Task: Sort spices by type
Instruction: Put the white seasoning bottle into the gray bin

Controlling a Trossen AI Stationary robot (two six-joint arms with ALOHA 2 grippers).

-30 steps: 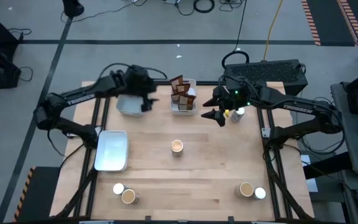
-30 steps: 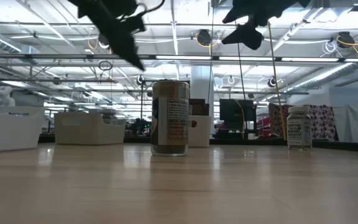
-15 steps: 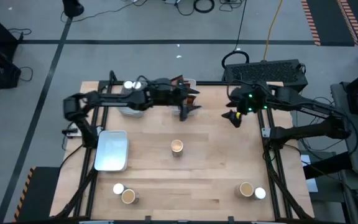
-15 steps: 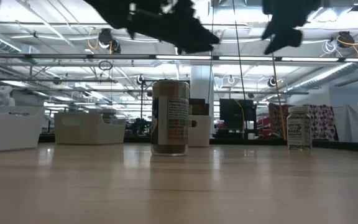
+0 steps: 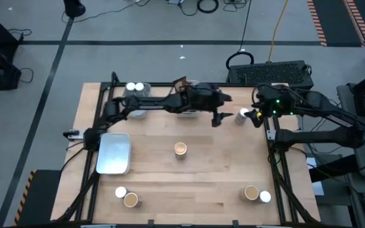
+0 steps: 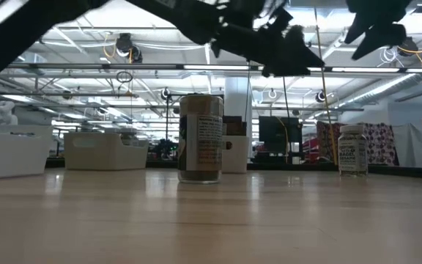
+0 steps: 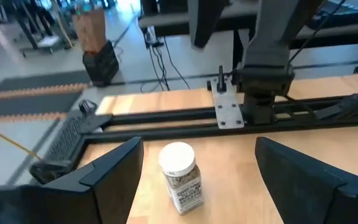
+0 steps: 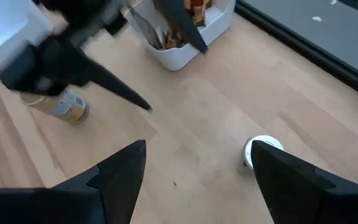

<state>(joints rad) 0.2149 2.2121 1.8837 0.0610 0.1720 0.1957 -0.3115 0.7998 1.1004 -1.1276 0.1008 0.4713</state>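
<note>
Spices, going left to right in the high view: two white-topped jars (image 5: 135,87) sit in the tray (image 5: 134,109) at the far left edge. A pale tray (image 5: 113,153) lies flat near my left base. A white-lidded jar (image 5: 120,192) and a tan-topped jar (image 5: 131,200) stand touching at the near left corner. Brown packets (image 5: 182,84) stand upright in the far middle bin (image 5: 187,111). One amber-topped jar (image 5: 180,149) stands alone mid-table. A white-topped jar (image 5: 244,114) stands far right, between my two grippers. Another tan jar (image 5: 251,192) and a white lid (image 5: 265,197) sit together at the near right corner.

Pose: my left arm is stretched nearly flat across the far side of the table. My left gripper (image 5: 218,116) has its fingers spread apart and holds nothing, just beside the far-right white jar. My right gripper (image 5: 256,118) hangs at the right edge, fingers also apart and empty, on that jar's other side.

Views: my left wrist view shows that jar (image 7: 179,176) upright between my fingers (image 7: 114,165), with a label and dark grainy contents. The right wrist view shows its white lid (image 8: 261,150) from above, plus the packet bin (image 8: 179,37) and the amber jar (image 8: 64,107). The low view shows the labelled middle jar (image 6: 201,138) and a smaller jar (image 6: 352,149) to the right, with both grippers well above the table.
</note>
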